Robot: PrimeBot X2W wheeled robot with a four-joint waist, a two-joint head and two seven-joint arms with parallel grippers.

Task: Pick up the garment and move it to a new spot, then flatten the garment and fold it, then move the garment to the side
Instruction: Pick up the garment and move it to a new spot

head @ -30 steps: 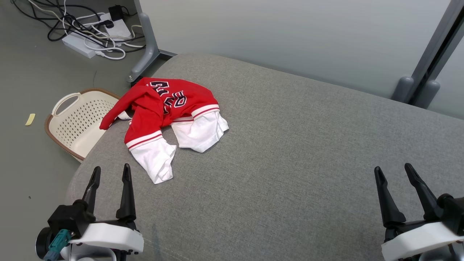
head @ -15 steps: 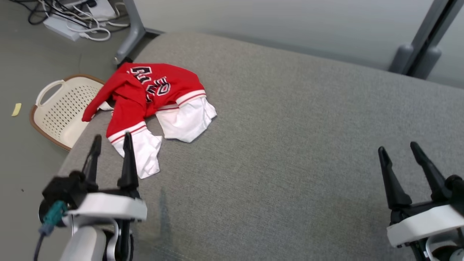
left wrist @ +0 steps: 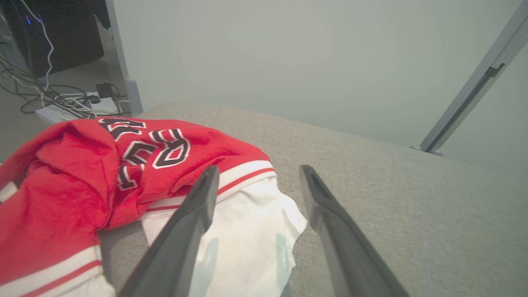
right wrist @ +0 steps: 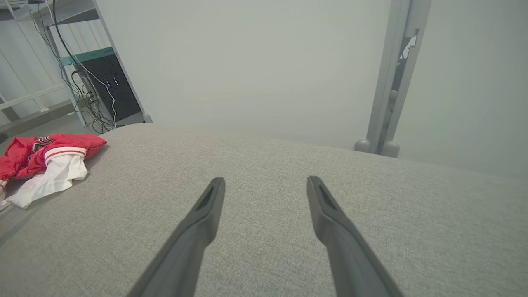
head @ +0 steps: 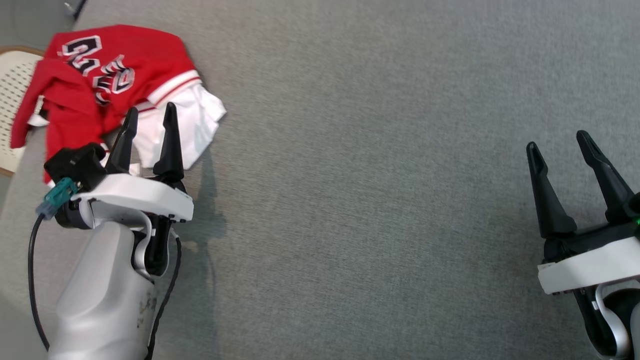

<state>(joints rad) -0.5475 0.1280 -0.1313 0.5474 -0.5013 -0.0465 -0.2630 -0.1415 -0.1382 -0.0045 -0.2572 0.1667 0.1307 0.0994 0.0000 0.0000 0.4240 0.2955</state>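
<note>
Reaching for the crumpled red and white garment (head: 115,65) is judged to be the step in hand. It lies bunched at the far left corner of the grey cushion (head: 350,150), beside a basket (head: 12,90). The left gripper (head: 151,107) is held with its fingers spread apart just over the garment's white part (left wrist: 247,222). The right gripper (head: 556,139) is likewise spread, well apart from it over bare cushion. A firm bite through several layers should be taken, so that no loose fold is dragged over the edge.
</note>
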